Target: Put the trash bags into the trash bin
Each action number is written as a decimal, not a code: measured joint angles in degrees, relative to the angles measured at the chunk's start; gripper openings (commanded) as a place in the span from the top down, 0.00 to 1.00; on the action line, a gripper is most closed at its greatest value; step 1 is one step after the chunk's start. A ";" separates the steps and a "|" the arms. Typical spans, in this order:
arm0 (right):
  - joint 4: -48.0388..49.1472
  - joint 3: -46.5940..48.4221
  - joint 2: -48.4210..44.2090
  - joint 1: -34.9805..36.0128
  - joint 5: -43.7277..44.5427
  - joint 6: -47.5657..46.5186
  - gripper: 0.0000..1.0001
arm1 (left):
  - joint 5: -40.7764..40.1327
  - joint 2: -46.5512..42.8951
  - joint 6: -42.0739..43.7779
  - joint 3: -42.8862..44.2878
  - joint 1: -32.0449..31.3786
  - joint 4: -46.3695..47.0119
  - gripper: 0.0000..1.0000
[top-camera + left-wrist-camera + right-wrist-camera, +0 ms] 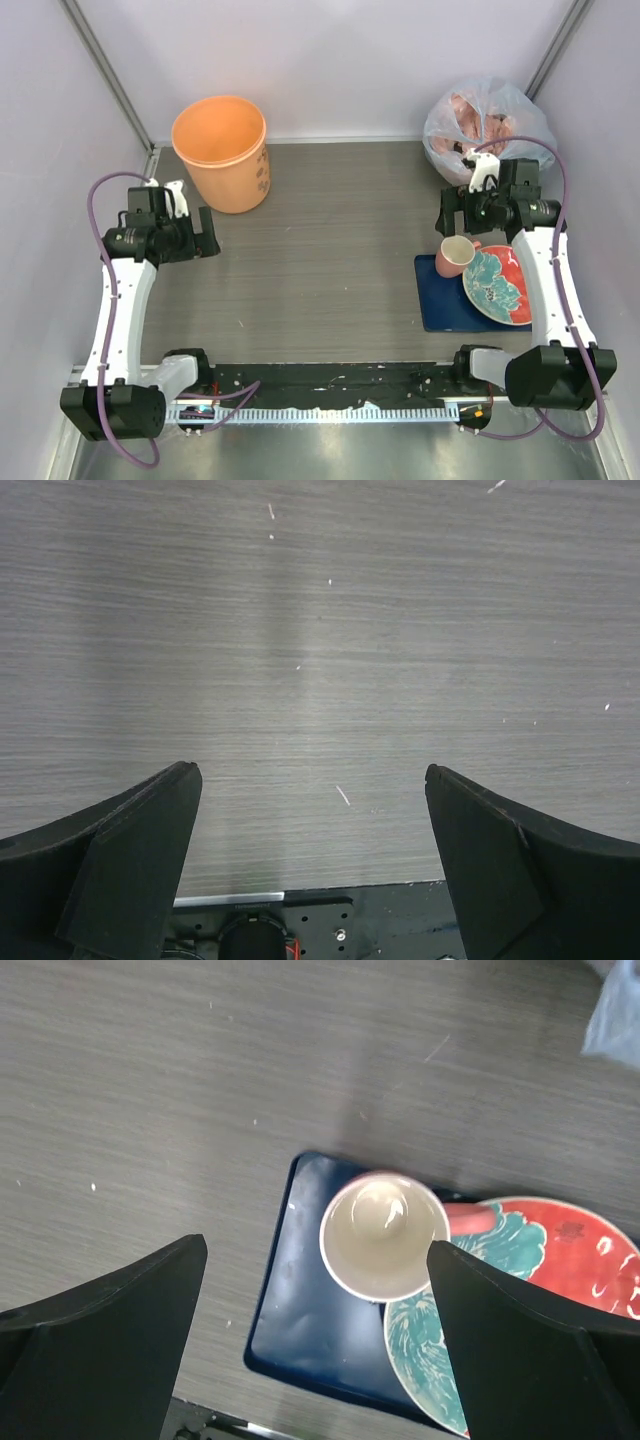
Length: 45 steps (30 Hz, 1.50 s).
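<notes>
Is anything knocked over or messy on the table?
Nothing is knocked over: the orange bin and the pink cup stand upright. The flowered plate lies only partly on the blue mat, seeming to poke past its right edge, and tiny white specks dot the table.

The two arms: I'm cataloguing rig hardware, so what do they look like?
Both the left arm and right arm have white links, black joint housings and a looping purple cable. The left gripper and right gripper each carry two broad, matte black, wedge-shaped fingers.
</notes>
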 measured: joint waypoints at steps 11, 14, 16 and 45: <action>1.31 22.16 11.08 -1.14 0.15 5.77 0.00 | 3.32 1.53 -1.51 7.17 0.00 5.62 0.00; 2.75 27.61 14.49 -3.04 0.57 6.93 0.00 | 4.92 1.77 -2.56 6.95 0.00 7.65 0.00; 3.76 30.84 17.46 -5.55 0.63 7.82 0.02 | 5.64 2.27 -2.78 6.95 0.00 8.63 0.00; 8.92 43.98 43.78 -9.16 2.43 9.81 0.39 | 12.28 9.88 -2.73 7.28 0.00 11.74 0.00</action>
